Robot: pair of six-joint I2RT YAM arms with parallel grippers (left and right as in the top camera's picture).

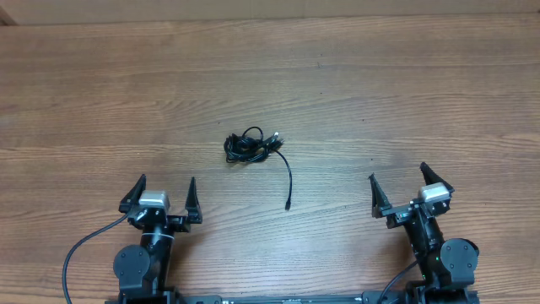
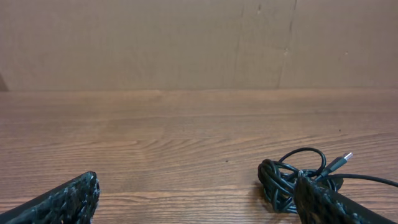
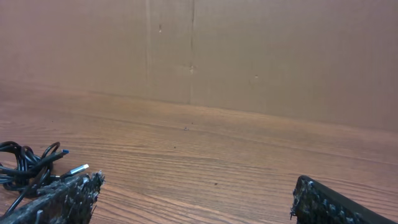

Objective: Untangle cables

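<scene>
Both wide open and empty, the left gripper and right gripper sit short of the cables, bunched on the tabletop between them, seemingly poised for a first grasp.

the overhead camera looks straight down on the table from high above. each wrist camera sits low by the near edge, facing the far wall; all three views share the cables mid-table.
</scene>
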